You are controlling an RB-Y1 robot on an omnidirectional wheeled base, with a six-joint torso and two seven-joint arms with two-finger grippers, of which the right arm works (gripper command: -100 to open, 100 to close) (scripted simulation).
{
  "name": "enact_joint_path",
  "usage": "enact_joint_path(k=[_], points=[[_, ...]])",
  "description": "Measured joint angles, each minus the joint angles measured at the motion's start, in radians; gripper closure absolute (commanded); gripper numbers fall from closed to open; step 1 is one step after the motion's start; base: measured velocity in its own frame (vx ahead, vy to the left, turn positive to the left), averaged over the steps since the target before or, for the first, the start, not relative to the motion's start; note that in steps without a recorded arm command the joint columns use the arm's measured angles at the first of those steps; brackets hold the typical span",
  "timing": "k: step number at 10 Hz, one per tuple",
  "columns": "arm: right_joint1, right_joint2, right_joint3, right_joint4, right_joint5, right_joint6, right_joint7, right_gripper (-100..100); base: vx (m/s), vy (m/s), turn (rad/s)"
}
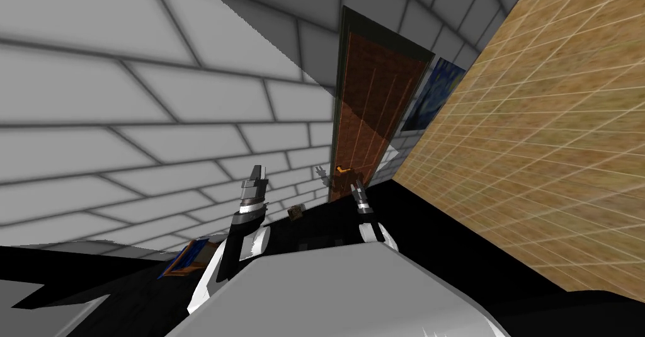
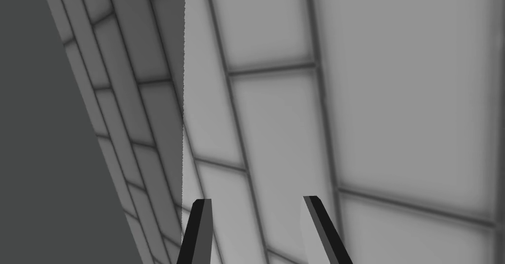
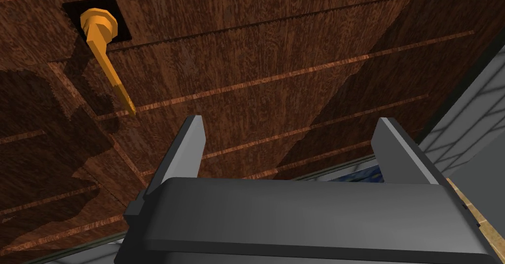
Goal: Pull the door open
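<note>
- Facing a brown door [image 1: 371, 113] set in a dark frame between a grey tiled wall [image 1: 157, 100] and a tan wall [image 1: 554, 138]; seemingly not yet swung.
- Holding the right pincer [image 3: 291, 123] close to the door face, blades wide apart, gripping nothing.
- Looking past it at an orange lever handle [image 3: 106, 54]: round base near the door's edge, long axis running flat along the face, free tip slanting toward one blade.
- Noting the key relation: handle outside the gap, off beyond one blade, to the robot's left of the pincer in the head view; not touching.
- Judging the next move: shift the right pincer sideways until the blades straddle the lever across its length, then close.
- Keeping the left pincer [image 2: 257, 200] raised beside the tiled wall, well apart from the handle, blades parted and empty; right arm clearly nearer.
</note>
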Motion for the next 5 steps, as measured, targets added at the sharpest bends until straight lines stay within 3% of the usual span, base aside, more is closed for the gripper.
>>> enact_joint_path(k=[2,5], points=[[-0.018,-0.012,0.002,0.060,-0.001,-0.012,-0.009,-100,0.053,-0.050,0.146],[-0.032,-0.040,0.007,0.136,-0.003,-0.027,-0.027,-100,0.042,-0.042,0.067]])
